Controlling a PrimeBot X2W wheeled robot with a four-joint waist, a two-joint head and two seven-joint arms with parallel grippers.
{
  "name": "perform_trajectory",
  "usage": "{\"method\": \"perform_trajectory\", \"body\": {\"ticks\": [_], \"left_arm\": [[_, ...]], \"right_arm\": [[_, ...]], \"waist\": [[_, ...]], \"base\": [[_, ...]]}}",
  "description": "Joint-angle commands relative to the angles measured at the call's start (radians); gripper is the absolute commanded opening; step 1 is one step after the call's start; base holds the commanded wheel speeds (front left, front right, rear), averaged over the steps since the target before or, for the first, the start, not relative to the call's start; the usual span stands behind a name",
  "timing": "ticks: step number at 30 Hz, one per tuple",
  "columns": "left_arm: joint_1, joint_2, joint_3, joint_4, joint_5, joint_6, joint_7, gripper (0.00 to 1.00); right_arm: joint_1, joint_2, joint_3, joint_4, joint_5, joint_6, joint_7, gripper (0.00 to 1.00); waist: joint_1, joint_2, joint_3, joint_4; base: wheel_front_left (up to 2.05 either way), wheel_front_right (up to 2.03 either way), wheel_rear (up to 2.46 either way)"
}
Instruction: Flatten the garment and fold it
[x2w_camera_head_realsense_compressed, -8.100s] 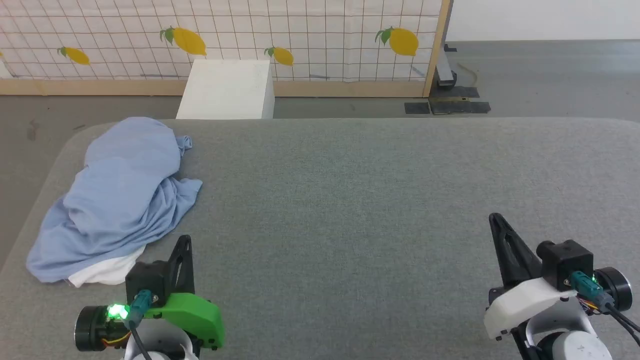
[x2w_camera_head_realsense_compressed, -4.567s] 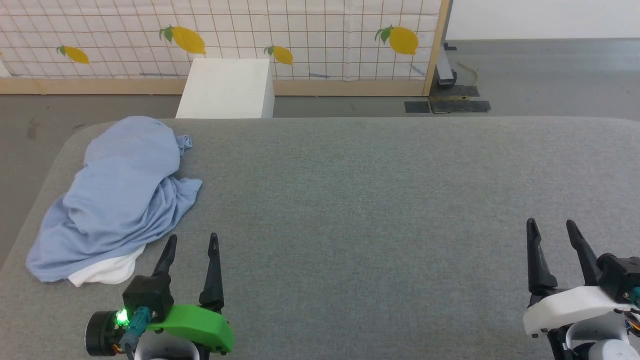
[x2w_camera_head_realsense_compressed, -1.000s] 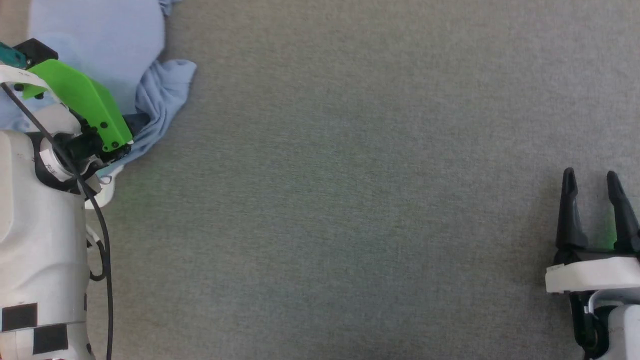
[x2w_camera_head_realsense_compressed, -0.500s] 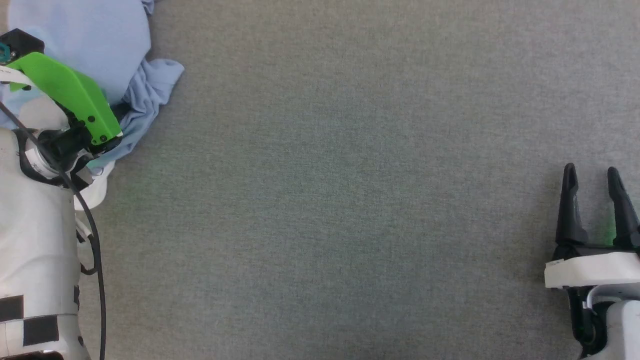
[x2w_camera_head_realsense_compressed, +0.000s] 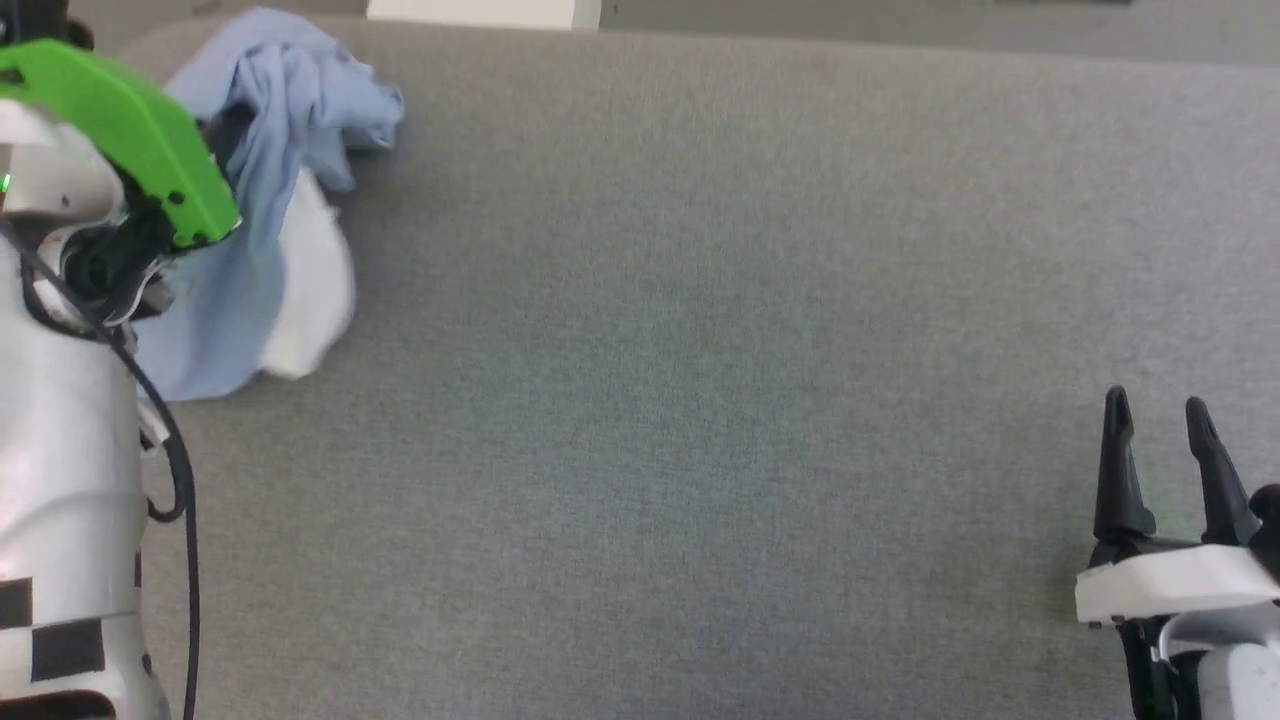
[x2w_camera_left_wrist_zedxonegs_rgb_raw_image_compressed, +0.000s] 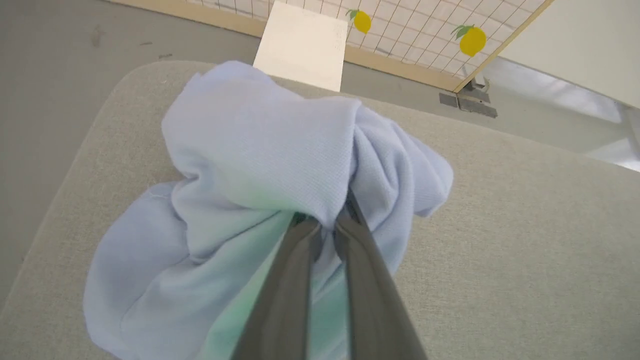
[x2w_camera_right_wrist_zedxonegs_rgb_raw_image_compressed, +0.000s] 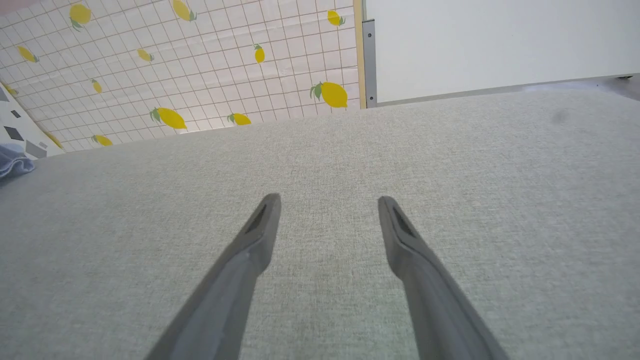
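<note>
The garment (x2w_camera_head_realsense_compressed: 215, 310), light blue with a white inner layer (x2w_camera_head_realsense_compressed: 305, 290), is bunched at the table's far left and hangs in a gathered fold. My left gripper (x2w_camera_head_realsense_compressed: 222, 130), under its green mount, is shut on that fold. In the left wrist view its two fingers meet at the gripper's tip (x2w_camera_left_wrist_zedxonegs_rgb_raw_image_compressed: 325, 224), pinching the garment (x2w_camera_left_wrist_zedxonegs_rgb_raw_image_compressed: 260, 150), which drapes down onto the grey surface. My right gripper (x2w_camera_head_realsense_compressed: 1156, 420) stands open at the lower right, low over bare table, with nothing between its fingers (x2w_camera_right_wrist_zedxonegs_rgb_raw_image_compressed: 328, 210). A corner of the garment (x2w_camera_right_wrist_zedxonegs_rgb_raw_image_compressed: 12, 161) shows at the right wrist view's left edge.
The grey padded table (x2w_camera_head_realsense_compressed: 700, 350) stretches wide between the two arms; its rounded far-left corner (x2w_camera_left_wrist_zedxonegs_rgb_raw_image_compressed: 115, 90) lies just beyond the garment. A white box (x2w_camera_left_wrist_zedxonegs_rgb_raw_image_compressed: 305, 45) stands on the floor behind it, before a lemon-patterned screen (x2w_camera_right_wrist_zedxonegs_rgb_raw_image_compressed: 200, 75).
My left gripper has shut on the garment and raised a fold of it, so the white layer now hangs out. The head camera has tilted up. The right gripper stays open.
</note>
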Motion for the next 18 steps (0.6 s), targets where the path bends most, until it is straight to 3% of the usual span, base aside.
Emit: {"method": "perform_trajectory", "body": {"ticks": [1, 10, 18], "left_arm": [[-0.031, 0.0, -0.012, -0.018, 0.004, -0.011, -0.013, 0.0], [-0.06, -0.051, -0.108, -0.083, -0.002, -0.029, -0.015, 0.0], [-0.052, -0.157, -0.182, -0.214, -0.048, -0.018, 0.044, 0.0]], "right_arm": [[0.015, 0.0, -0.005, 0.002, 0.008, -0.002, -0.002, 1.0], [0.076, 0.0, -0.025, 0.019, 0.017, -0.002, -0.002, 1.0], [0.114, 0.0, -0.01, 0.03, 0.033, -0.002, -0.002, 1.0]], "waist": [[0.0, 0.0, -0.082, -0.005], [0.0, 0.0, -0.224, -0.038], [0.0, 0.0, -0.295, -0.101]], "base": [[0.0, 0.0, 0.0], [0.0, 0.0, 0.0], [0.0, 0.0, 0.0]]}}
